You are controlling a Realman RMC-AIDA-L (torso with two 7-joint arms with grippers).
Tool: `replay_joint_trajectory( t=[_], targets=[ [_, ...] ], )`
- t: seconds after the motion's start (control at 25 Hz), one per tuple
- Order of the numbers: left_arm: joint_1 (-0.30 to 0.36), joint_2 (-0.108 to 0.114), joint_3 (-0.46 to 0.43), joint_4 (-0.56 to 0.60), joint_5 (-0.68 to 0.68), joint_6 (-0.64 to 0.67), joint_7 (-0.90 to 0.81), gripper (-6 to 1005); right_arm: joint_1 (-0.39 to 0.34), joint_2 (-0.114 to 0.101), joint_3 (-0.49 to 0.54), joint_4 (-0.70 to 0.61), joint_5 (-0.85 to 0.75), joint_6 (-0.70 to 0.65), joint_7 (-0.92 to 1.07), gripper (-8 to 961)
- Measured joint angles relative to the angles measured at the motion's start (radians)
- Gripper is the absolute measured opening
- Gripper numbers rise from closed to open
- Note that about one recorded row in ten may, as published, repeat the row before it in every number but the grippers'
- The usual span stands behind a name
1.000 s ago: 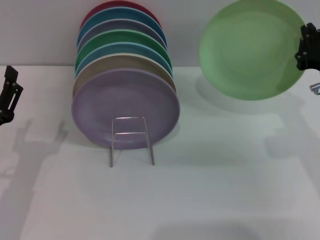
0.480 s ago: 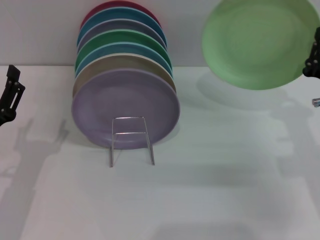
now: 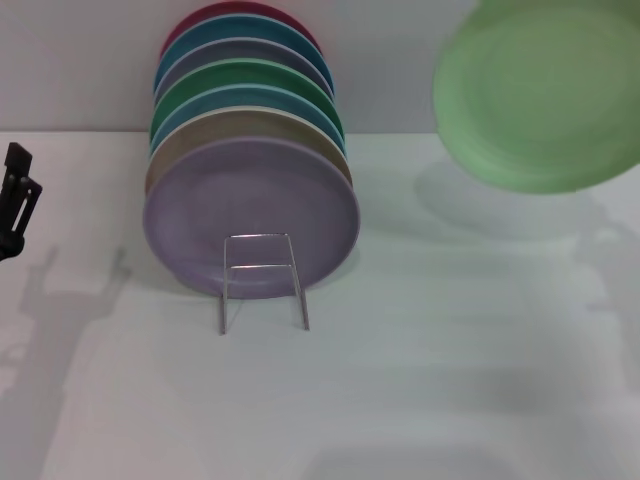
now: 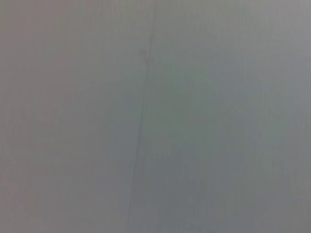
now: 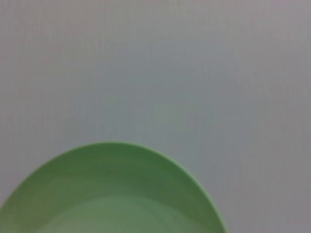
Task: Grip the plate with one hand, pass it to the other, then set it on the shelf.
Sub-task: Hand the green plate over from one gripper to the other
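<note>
Head view: plate (image 3: pixel 545 95) aloft, left tool (image 3: pixel 17 200) low.

plate (image 3: pixel 545 95): cut by top/right edges | left claw (image 3: pixel 15 200): partly cropped, fingers unclear

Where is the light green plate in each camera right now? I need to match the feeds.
Head view: the round matte light pastel-green plate is at upper right, raised above the table, cut by the frame edge.
Left wrist view: not in it; only a blank grey surface.
Right wrist view: its curved rim fills the lower part.
Shared landmark: only the plate itself, in head and right wrist views.
</note>
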Motion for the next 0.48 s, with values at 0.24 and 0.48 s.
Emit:
replay_joint_trajectory(
  t=[0.24, 0.48],
  targets=[
    [0.025, -0.002, 0.063, -0.005, 0.006, 0.071, -0.008, 859, 0.028, -0.002, -0.008, -0.144, -0.077, -0.089, 0.143, 14],
    [0.044, -0.001, 0.1, -0.027, 0.007, 0.1, -0.015, 859, 0.055, 0.0, -0.061, -0.247, -0.096, -0.138, 0.201, 14]
  ],
)
